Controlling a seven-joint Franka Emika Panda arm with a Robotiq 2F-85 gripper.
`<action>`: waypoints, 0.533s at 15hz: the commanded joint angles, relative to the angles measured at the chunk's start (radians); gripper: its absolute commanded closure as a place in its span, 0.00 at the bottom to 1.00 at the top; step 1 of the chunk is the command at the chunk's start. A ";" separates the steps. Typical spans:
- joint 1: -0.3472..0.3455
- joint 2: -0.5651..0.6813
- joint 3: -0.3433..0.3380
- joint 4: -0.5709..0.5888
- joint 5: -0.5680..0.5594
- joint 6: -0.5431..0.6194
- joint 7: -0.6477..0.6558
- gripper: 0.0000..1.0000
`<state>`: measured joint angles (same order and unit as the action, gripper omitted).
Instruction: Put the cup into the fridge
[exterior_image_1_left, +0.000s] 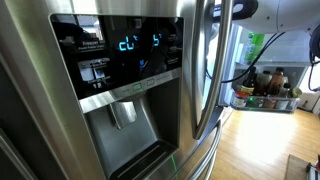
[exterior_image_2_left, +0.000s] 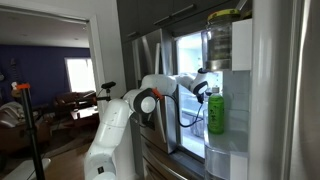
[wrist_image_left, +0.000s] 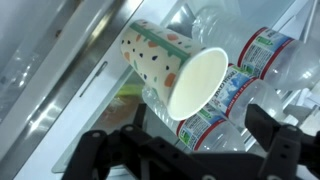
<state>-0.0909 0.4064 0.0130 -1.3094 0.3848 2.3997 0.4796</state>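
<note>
The cup (wrist_image_left: 165, 65) is white with coloured speckles. In the wrist view it lies tilted on its side on top of several water bottles (wrist_image_left: 235, 85) inside the fridge, its open rim facing me. My gripper (wrist_image_left: 176, 130) is open, with its two black fingers spread below the cup and not touching it. The fridge (exterior_image_1_left: 40, 95) is stainless steel with a black panel showing blue digits (exterior_image_1_left: 138, 42) and a dispenser recess (exterior_image_1_left: 125, 118). In an exterior view my white arm (exterior_image_2_left: 150, 98) reaches into the open fridge (exterior_image_2_left: 290, 90); the gripper (exterior_image_2_left: 200, 88) is at its shelves. The cup is hidden in both exterior views.
A green bottle (exterior_image_2_left: 215, 112) stands on the door shelf next to my arm. A long vertical steel handle (exterior_image_1_left: 205, 70) runs beside the open gap. A rack of bottles (exterior_image_1_left: 268, 88) hangs on the open fridge door beyond. A metal shelf rail (wrist_image_left: 70, 70) runs left of the cup.
</note>
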 joint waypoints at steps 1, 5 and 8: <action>-0.016 -0.098 -0.001 -0.106 -0.004 -0.119 -0.031 0.00; -0.011 -0.170 -0.013 -0.194 -0.023 -0.131 -0.049 0.00; 0.013 -0.226 -0.038 -0.275 -0.026 -0.094 -0.047 0.00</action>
<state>-0.0960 0.2703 -0.0044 -1.4524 0.3732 2.2699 0.4440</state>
